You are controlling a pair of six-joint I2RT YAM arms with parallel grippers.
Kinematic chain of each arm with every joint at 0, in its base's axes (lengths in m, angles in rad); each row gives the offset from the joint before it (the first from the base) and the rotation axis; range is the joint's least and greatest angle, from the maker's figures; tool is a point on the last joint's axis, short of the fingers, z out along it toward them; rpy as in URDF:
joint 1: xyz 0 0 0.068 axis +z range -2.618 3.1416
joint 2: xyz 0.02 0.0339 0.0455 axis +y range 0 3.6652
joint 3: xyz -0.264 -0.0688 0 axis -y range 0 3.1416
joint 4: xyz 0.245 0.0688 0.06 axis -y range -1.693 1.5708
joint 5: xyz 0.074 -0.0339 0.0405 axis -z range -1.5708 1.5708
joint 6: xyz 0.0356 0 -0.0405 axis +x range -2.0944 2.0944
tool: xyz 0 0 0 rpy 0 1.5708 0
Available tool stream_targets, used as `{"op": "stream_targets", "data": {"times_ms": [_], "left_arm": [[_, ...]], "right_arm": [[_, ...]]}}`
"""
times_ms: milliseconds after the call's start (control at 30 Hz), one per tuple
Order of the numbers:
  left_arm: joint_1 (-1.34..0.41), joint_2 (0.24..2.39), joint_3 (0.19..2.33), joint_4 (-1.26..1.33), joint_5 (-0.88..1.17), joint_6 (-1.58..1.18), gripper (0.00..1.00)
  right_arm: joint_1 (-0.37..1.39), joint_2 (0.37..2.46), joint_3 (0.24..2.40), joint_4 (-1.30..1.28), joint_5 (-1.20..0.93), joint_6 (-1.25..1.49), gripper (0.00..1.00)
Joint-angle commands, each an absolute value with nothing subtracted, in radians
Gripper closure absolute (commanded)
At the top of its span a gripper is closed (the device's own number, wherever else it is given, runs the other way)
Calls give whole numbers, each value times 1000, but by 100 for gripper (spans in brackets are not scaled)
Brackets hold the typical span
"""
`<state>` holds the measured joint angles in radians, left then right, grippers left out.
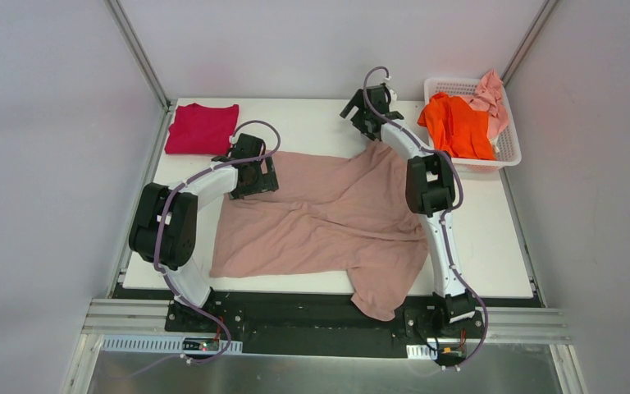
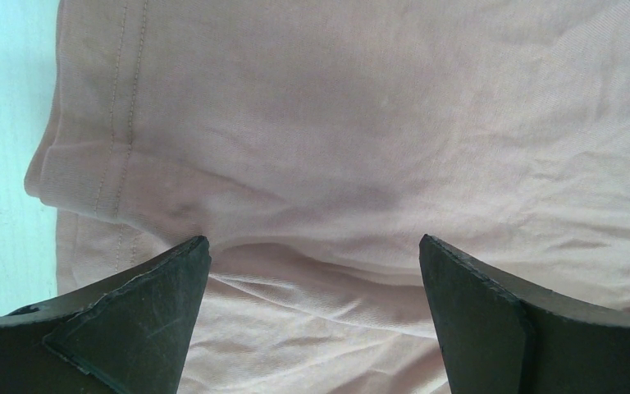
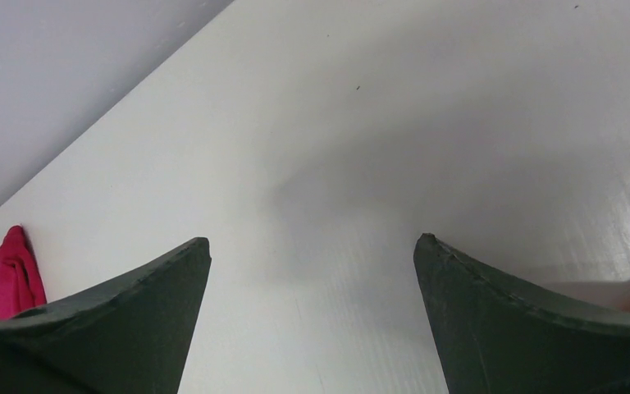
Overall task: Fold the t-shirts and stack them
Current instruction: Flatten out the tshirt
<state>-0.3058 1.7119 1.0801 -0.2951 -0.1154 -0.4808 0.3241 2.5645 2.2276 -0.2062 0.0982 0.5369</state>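
A large dusty-pink beige t-shirt (image 1: 328,222) lies spread and creased over the middle of the table, its lower part hanging over the near edge. My left gripper (image 1: 254,171) hovers open over the shirt's upper left corner. In the left wrist view, the left gripper (image 2: 314,246) has wrinkled cloth (image 2: 377,123) below its spread fingers and a stitched hem at the left. My right gripper (image 1: 369,111) stands open above bare table at the back, just beyond the shirt's top right corner, and nothing lies between the jaws of the right gripper (image 3: 312,242). A crimson-magenta t-shirt (image 1: 201,127) lies folded at the back left.
A white lattice basket (image 1: 509,152) at the back right holds a bright orange t-shirt (image 1: 455,123) and a pale pink t-shirt (image 1: 490,98). The right wrist view shows white table (image 3: 377,123), the back wall and a bit of the crimson t-shirt (image 3: 0,279). Enclosure walls surround the table.
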Motion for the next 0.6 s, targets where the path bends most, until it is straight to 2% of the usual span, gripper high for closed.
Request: {"op": "stream_targets", "data": {"times_ms": [0,300,433,500,567], "left_arm": [[-298,1697,1082,-296,-125,-466,1],[-298,1704,1092,-297,-114,-472,1],[-298,1712,1099,-296,-109,-470,1],[-298,1716,1101,-297,-107,-468,1],[-298,1718,1102,-297,-111,-468,1]], "right_arm": [[331,2534,2252,-220,64,555,1],[340,2373,2241,-438,259,402,1],[352,2363,2201,-495,312,365,2],[352,2374,2200,-521,321,364,3],[356,2388,2206,-539,327,366,10]]}}
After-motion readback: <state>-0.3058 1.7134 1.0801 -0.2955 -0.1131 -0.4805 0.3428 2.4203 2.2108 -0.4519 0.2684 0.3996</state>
